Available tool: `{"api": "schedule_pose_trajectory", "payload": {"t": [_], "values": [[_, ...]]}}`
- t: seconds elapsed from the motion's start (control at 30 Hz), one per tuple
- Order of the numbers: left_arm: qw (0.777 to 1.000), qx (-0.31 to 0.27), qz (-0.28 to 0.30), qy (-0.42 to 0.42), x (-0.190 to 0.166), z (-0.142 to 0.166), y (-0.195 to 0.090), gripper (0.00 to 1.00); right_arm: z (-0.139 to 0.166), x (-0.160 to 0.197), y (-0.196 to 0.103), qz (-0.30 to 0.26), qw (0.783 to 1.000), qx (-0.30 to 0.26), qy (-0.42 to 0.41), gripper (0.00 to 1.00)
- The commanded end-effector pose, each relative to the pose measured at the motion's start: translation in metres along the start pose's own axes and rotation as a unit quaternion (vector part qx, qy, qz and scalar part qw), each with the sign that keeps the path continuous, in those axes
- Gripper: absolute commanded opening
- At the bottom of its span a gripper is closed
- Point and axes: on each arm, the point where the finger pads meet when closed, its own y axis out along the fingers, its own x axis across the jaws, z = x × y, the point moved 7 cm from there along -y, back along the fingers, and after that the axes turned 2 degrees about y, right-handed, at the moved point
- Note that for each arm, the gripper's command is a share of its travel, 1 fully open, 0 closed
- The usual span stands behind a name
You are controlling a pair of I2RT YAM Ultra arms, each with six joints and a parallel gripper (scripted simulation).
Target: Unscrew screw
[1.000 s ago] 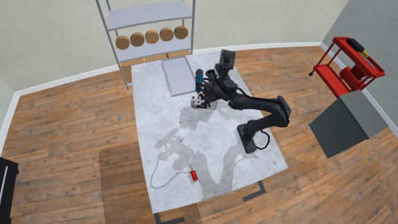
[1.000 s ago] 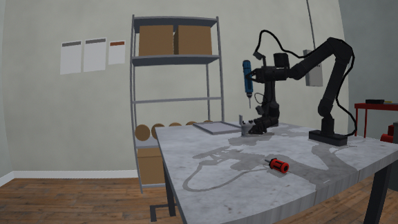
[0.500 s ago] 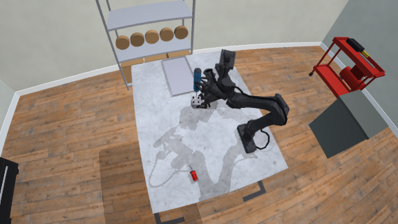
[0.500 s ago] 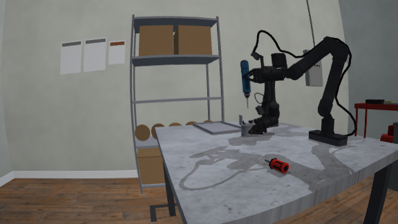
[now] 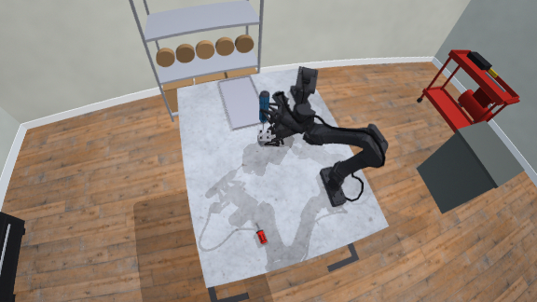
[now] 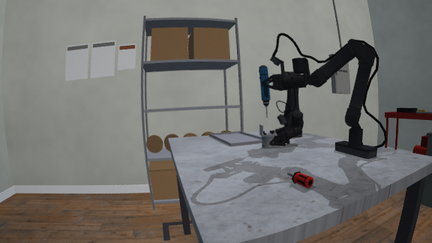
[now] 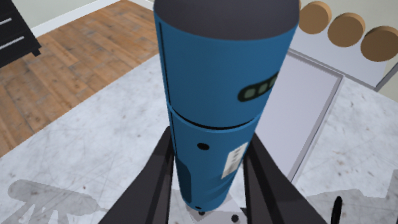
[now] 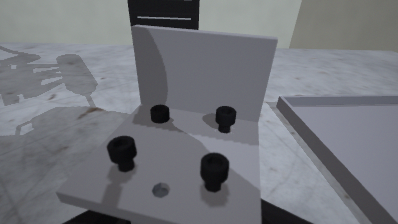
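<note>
The joint module (image 5: 262, 143) stands on the table with a grey L-shaped bracket (image 8: 200, 130) on top. Several black screws stand in the bracket: the back-left one (image 8: 159, 113) sits lowest, and the others (image 8: 121, 151) (image 8: 214, 170) (image 8: 225, 117) stand raised. My left gripper (image 7: 209, 132) is shut on the blue electric screwdriver (image 7: 220, 100), held upright. Its tip (image 6: 266, 113) hangs clearly above the module (image 6: 265, 139). My right gripper (image 6: 279, 139) is down at the module's base and grips its body; its fingers are hidden in the right wrist view.
A flat grey tray (image 5: 240, 102) lies just behind the module. A red-handled screwdriver (image 5: 262, 237) lies near the table's front. A metal shelf (image 5: 200, 42) with discs and boxes stands beyond the table's far edge.
</note>
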Motion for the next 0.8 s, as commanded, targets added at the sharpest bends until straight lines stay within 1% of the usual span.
{"api": "schedule_pose_trajectory", "payload": {"t": [0.0, 0.1, 0.23, 0.33, 0.77], "values": [[0.997, -0.073, -0.007, -0.003, 0.0043, -0.0395, 0.0068, 0.42, -0.0027, 0.0011, 0.0002, 0.000, 1.000, -0.003, 0.005, 0.59], [0.997, -0.078, -0.007, -0.003, 0.0044, -0.0430, 0.0059, 0.42, -0.0027, 0.0011, 0.0002, 0.000, 1.000, -0.003, 0.005, 0.59], [0.997, -0.073, -0.007, -0.003, 0.0043, -0.0396, 0.0097, 0.42, -0.0027, 0.0011, 0.0002, 0.000, 1.000, -0.003, 0.005, 0.59], [0.996, -0.085, -0.007, -0.003, 0.0046, -0.0476, 0.0047, 0.42, -0.0027, 0.0011, 0.0002, 0.000, 1.000, -0.003, 0.005, 0.59], [0.997, -0.082, -0.007, -0.004, 0.0054, -0.0470, 0.0092, 0.42, -0.0027, 0.0011, 0.0002, 0.000, 1.000, -0.003, 0.005, 0.59]]}}
